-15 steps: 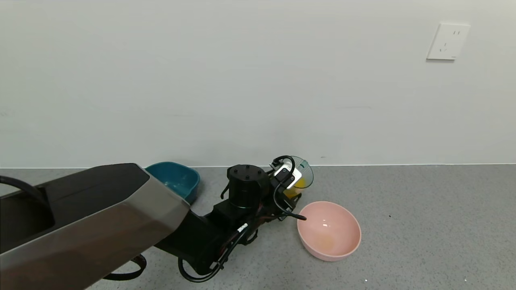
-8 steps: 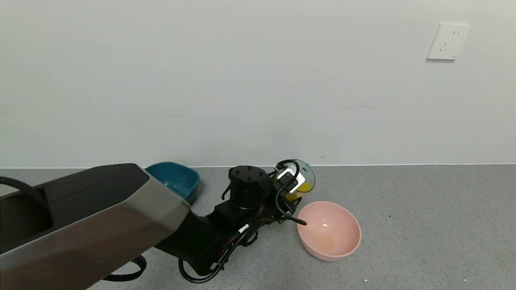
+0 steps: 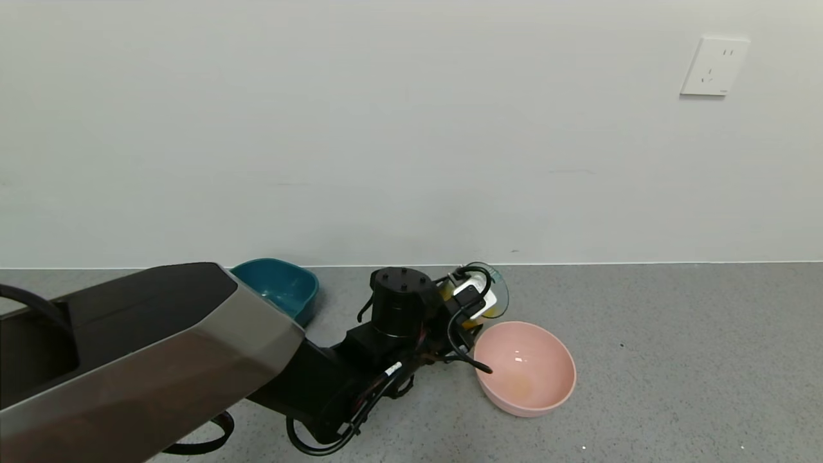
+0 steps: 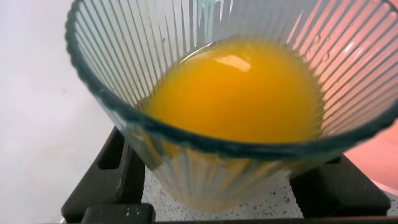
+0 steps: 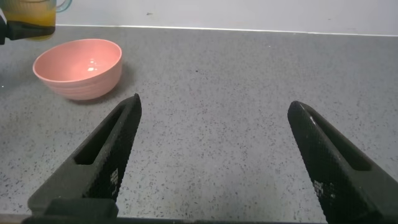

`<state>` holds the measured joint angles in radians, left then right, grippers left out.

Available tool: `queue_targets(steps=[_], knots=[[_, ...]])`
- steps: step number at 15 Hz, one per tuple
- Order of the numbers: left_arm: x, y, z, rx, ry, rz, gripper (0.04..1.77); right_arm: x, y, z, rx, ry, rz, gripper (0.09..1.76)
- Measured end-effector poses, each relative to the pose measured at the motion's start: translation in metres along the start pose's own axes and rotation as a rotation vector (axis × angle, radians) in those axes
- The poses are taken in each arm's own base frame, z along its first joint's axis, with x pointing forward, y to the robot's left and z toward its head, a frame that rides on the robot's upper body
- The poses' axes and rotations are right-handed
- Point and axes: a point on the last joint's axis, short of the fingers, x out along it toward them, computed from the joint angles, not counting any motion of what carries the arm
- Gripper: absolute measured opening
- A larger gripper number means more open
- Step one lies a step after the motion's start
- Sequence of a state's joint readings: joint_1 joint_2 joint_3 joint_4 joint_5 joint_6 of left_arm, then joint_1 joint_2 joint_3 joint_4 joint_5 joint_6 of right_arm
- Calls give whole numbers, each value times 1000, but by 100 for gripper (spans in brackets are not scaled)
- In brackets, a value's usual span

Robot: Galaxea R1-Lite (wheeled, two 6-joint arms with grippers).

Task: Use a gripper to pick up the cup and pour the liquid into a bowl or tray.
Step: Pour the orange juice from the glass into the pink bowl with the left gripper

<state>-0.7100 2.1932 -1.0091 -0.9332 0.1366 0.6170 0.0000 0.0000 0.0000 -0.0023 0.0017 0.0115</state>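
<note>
My left gripper is shut on the ribbed blue-green cup, held tilted just behind the pink bowl's far-left rim. In the left wrist view the cup fills the frame between my gripper's black fingers, with orange liquid pooled inside and the bowl's pink edge beside it. A faint orange tint lies at the bowl's bottom. My right gripper is open and empty above bare floor; the bowl and the cup show far off in its view.
A dark teal tub sits by the wall, behind my left arm. The white wall runs close behind the cup, with a socket high on the right. Speckled grey floor lies open to the right of the bowl.
My left gripper has moved the cup a little to the right and down, closer to the bowl's rim. The bowl and tub have not moved.
</note>
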Motion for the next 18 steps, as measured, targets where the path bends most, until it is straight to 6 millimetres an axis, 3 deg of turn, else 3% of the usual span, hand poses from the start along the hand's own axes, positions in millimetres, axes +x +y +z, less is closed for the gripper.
queue_targets(steps=[18], knots=[[0,1,7,245,8,6,129,0,0,0,0,0,0,171]])
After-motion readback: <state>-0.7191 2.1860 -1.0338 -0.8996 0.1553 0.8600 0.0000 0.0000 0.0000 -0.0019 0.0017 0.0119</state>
